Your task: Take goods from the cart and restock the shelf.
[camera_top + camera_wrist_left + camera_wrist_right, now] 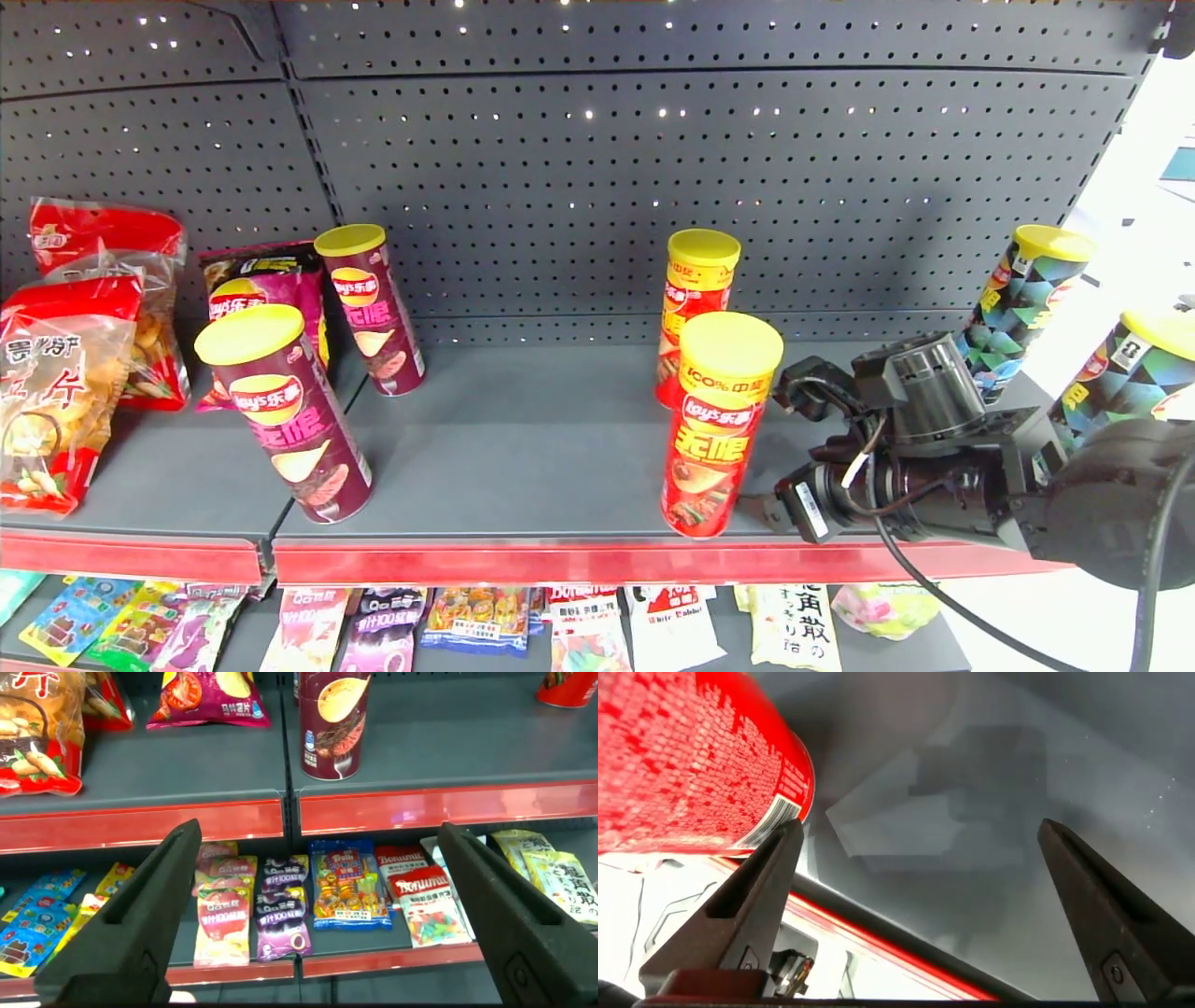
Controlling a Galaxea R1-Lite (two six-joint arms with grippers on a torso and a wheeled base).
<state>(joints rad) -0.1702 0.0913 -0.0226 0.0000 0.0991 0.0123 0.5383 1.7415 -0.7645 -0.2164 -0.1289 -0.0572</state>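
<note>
A red chips can with a yellow lid point(719, 429) stands upright at the front edge of the grey shelf point(523, 439). A second red can point(695, 289) is behind it. My right gripper point(761, 509) sits low beside the front can's base, on its right. In the right wrist view the gripper point(920, 831) is open; the red can point(682, 756) lies off past one finger, not between the two. My left gripper point(320, 831) is open and empty, held in front of the shelf's red edge, below a maroon can point(332, 723).
Two maroon cans point(285, 415) point(371, 308) and snack bags point(65, 401) fill the shelf's left part. Dark patterned cans point(1022, 294) point(1134, 373) stand at the right end. The lower shelf holds several candy bags point(280, 915). Bare shelf lies between the maroon and red cans.
</note>
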